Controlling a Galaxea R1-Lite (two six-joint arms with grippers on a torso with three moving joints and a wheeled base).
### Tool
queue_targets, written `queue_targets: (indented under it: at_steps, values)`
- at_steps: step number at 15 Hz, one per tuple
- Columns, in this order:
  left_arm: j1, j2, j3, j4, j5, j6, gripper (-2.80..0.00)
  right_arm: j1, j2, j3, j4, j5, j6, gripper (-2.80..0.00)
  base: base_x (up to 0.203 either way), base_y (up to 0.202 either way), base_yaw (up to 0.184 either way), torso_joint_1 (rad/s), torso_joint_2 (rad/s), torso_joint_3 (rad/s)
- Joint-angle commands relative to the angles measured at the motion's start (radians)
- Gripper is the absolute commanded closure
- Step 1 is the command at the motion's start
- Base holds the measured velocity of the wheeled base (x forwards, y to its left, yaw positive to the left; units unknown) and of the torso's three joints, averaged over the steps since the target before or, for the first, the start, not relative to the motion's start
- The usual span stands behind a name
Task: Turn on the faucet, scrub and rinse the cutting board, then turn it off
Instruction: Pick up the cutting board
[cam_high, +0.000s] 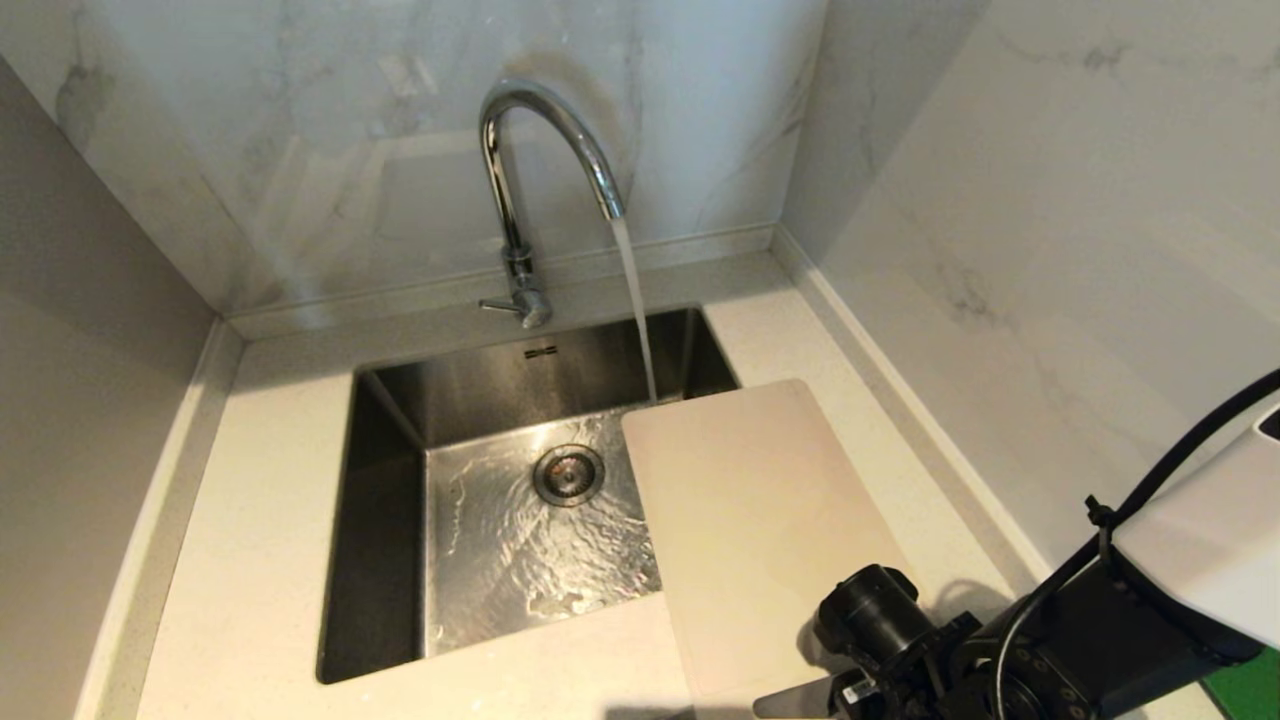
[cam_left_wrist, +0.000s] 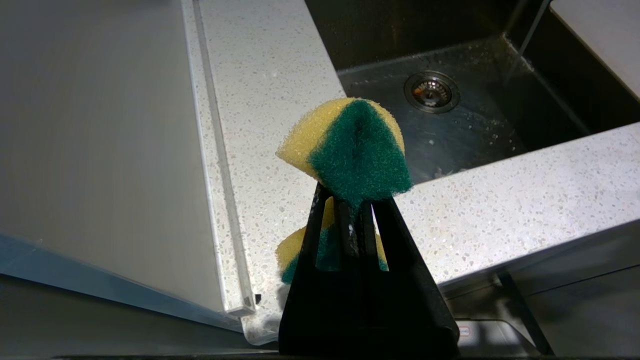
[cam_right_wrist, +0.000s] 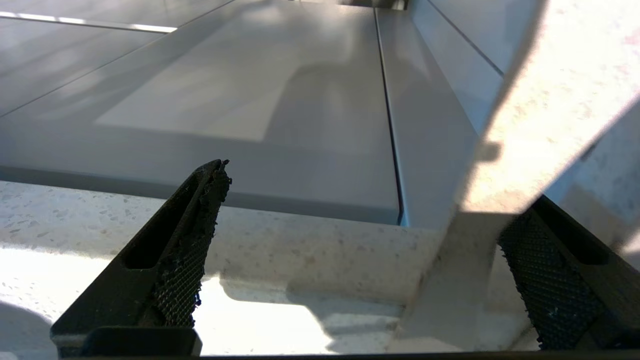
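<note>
The right arm (cam_high: 1060, 640) covered the near end of the cutting board (cam_high: 750, 520) in the head view, so its handle slot could not be seen. The frame's lower edge cut off the right pincer (cam_right_wrist: 360, 240) there. The left pincer's fingers (cam_left_wrist: 345, 225) hid the middle of the sponge (cam_left_wrist: 352, 145).

Pale speckled stone worktop (cam_high: 260, 520) runs into a corner of marble-look walls, with a raised lip along the back and sides. A steel sink (cam_high: 385, 520) is set into it, its floor wet and rippling around the round drain. The chrome faucet (cam_high: 520, 200) stands on the worktop behind the sink. The cream cutting board (cam_high: 750, 520) lies flat on the worktop right of the sink, its left edge overhanging the basin.
</note>
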Motion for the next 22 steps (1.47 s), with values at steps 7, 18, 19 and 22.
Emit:
queue_targets:
  at_steps: [7, 18, 19, 22]
  values:
    - [0.000, 0.001, 0.002, -0.001, 0.000, 0.000, 0.00, 0.048, 0.053, 0.028, -0.096, -0.067, -0.005, -2.80, 0.000, 0.000, 0.000, 0.000, 0.00, 0.000]
    - [0.000, 0.001, 0.000, -0.001, 0.000, 0.000, 0.00, 0.078, 0.048, 0.057, -0.101, -0.122, 0.016, -2.80, 0.000, 0.000, 0.000, 0.000, 0.00, 0.000]
    - [0.000, 0.001, 0.002, -0.001, 0.000, 0.000, 0.00, 0.080, 0.048, 0.057, -0.101, -0.124, 0.018, -2.80, 0.000, 0.000, 0.000, 0.000, 0.00, 0.000]
    - [0.000, 0.001, 0.002, -0.001, 0.000, 0.000, 0.00, 0.090, 0.048, 0.064, -0.101, -0.127, 0.023, -2.80, 0.000, 0.000, 0.000, 0.000, 0.00, 0.000]
